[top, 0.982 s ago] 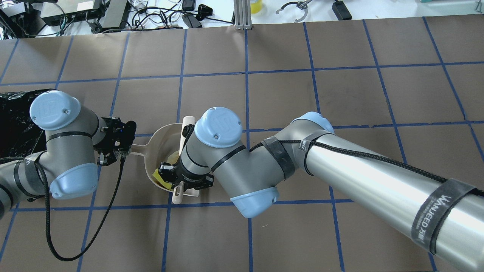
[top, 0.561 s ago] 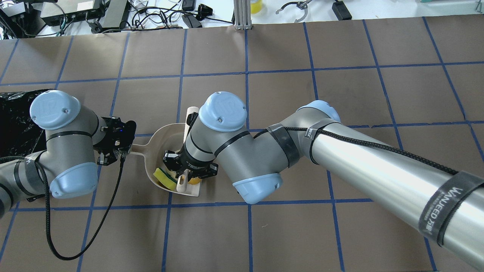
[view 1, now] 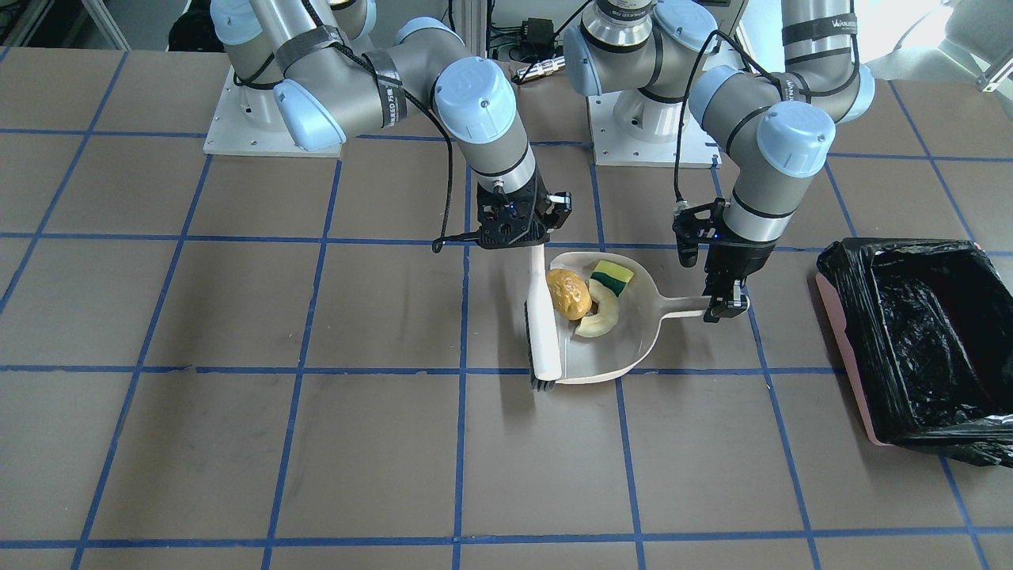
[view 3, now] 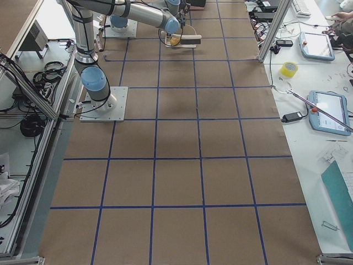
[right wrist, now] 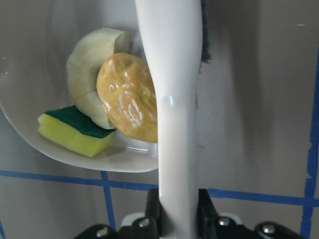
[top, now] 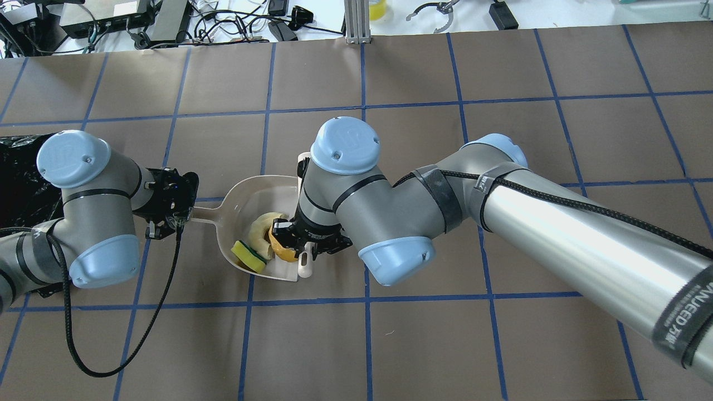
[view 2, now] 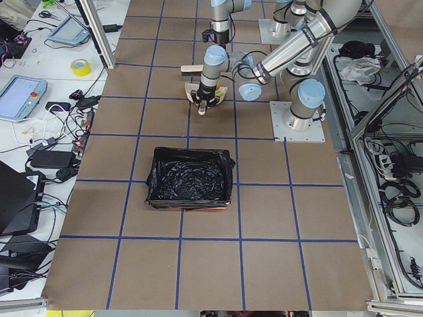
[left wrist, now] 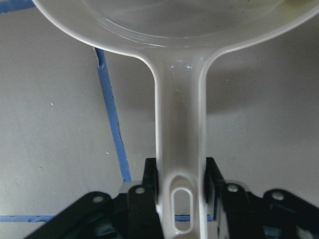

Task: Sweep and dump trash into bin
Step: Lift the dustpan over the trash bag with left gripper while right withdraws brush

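Observation:
The trash lies in the beige dustpan: a tan lump, a cream crescent and a yellow-green sponge. The wrist view shows the same lump, crescent and sponge. My right gripper is shut on the handle of the beige brush, which lies across the pan's mouth against the lump. My left gripper is shut on the dustpan handle. The bin, pink with a black bag, stands beyond the left arm.
From overhead the dustpan lies between both arms, and the bin shows at the left edge. Cables and electronics sit past the table's far edge. The brown gridded table spreads around the pan.
My right arm has drawn the brush back from inside the pan to its mouth. The trash has stayed nearly in place in the dustpan, and the lump now shows. The left gripper kept its hold.

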Controlling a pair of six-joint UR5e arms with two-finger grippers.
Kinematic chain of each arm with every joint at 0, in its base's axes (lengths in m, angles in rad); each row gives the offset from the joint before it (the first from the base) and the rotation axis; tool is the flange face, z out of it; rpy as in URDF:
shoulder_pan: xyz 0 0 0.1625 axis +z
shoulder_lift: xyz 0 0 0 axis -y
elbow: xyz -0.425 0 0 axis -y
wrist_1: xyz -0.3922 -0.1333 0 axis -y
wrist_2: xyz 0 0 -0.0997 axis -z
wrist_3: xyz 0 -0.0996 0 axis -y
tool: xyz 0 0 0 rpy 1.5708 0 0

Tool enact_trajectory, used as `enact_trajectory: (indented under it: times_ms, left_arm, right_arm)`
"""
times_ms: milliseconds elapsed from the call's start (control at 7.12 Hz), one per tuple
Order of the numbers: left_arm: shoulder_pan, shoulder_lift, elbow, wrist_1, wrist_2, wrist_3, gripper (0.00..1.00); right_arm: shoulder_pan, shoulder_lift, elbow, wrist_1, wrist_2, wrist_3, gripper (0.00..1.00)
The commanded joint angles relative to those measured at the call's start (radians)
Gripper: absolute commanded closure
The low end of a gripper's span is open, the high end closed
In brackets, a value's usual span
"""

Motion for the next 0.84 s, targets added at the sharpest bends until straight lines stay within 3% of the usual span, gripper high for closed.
enact_trajectory:
  times_ms: [0,140,421,702]
  left_arm:
    - [0.046,0.0,0.044,-0.065,-0.107,-0.001,1.0]
    - [0.073,0.005,0.058,-0.079,-0.138,0.005,1.0]
    - [0.127,0.02,0.074,-0.121,-0.257,0.012,1.0]
    - [0.213,0.022,0.075,-0.192,-0.497,-0.005,1.0]
  right_arm:
    - [-0.003,-0.012,0.081,-0.017,0.012,0.0,1.0]
    - [0.0,-0.019,0.113,-0.039,0.027,0.013,1.0]
    - [-0.015,-0.038,0.073,-0.038,0.038,0.029,1.0]
    - [-0.07,-0.041,0.072,-0.007,0.03,-0.034,1.0]
